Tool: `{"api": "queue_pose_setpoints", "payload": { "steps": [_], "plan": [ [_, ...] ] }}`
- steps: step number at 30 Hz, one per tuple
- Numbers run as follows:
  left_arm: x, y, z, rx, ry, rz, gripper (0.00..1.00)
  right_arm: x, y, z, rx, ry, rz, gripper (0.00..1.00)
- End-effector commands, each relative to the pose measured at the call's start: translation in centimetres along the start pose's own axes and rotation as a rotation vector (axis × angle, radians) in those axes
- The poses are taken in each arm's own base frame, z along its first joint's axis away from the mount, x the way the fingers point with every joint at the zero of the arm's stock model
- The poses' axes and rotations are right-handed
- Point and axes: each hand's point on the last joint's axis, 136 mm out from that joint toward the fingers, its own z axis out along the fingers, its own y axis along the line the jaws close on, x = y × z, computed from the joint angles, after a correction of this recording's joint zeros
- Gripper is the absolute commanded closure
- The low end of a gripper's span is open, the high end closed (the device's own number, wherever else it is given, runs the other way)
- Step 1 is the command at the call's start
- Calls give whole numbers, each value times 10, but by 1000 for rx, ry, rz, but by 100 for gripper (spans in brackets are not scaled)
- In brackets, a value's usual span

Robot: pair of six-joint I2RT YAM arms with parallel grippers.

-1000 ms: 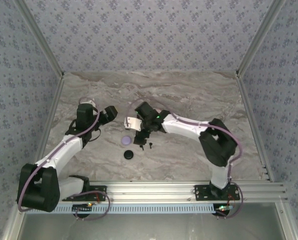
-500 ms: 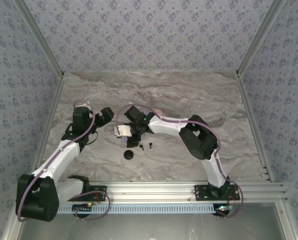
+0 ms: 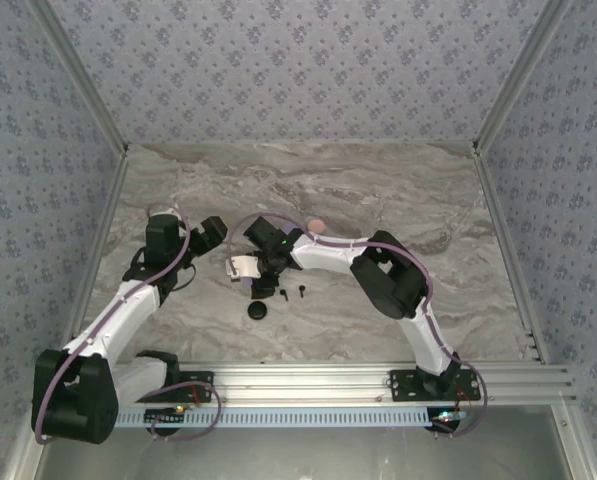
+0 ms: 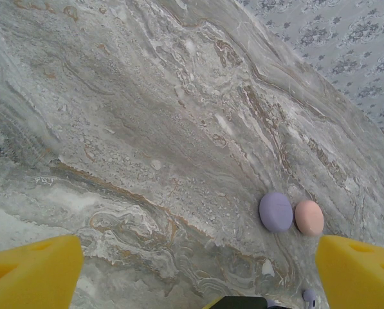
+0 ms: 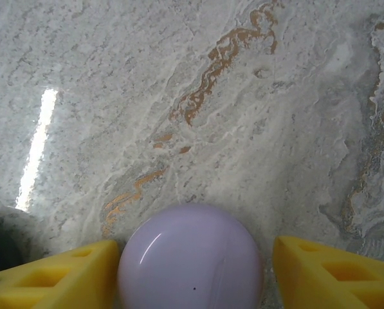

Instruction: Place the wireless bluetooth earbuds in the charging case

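My left gripper point(image 4: 200, 248) hangs over the marble table point(image 4: 114, 96), its yellow fingers wide apart with nothing between them. In its wrist view a lilac disc point(image 4: 275, 211) and a pink disc point(image 4: 309, 217) lie just beside each other at 4 o'clock. A tiny lilac earbud point(image 4: 309, 297) sits at 5 o'clock by the frame edge.

My right gripper point(image 5: 195, 244) is low over the table, jaws apart, straddling a near lilac disc point(image 5: 190, 270) that I take for a closed charging case. The finger at 8 o'clock seems to touch its rim, while the one at 4 o'clock stands just clear.

From above, a black disc point(image 3: 258, 310) lies at 6 o'clock of that gripper and two black earbuds point(image 3: 304, 292) at 4 o'clock, all near.

My worry is the squeeze. The dome looks smooth and the contact is uneven, so closing could squirt the disc out towards the black earbuds and scatter them. The two wrists are also close, so a wide swing risks a knock.
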Motion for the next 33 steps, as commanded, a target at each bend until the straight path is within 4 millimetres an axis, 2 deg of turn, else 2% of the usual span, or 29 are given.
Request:
{"api": "queue_pose_setpoints", "payload": {
  "steps": [1,14,20,25,27,33],
  "plan": [
    [-4,0,-5,-2,-17,-2,7,23,-3,3,11,66,70,32],
    [-4,0,-3,-3,-12,-3,7,34,-6,-8,49,89,96,30],
    [-3,1,-2,-3,-8,-4,7,32,-6,-13,56,76,101,31],
    [-3,1,-2,-2,-7,-4,7,31,-2,-9,42,68,103,38],
    [-2,0,-2,0,-5,-2,7,28,-2,-10,41,57,104,43],
    [-1,-1,-2,5,0,6,6,16,-6,-18,61,2,82,48]
  ]
}}
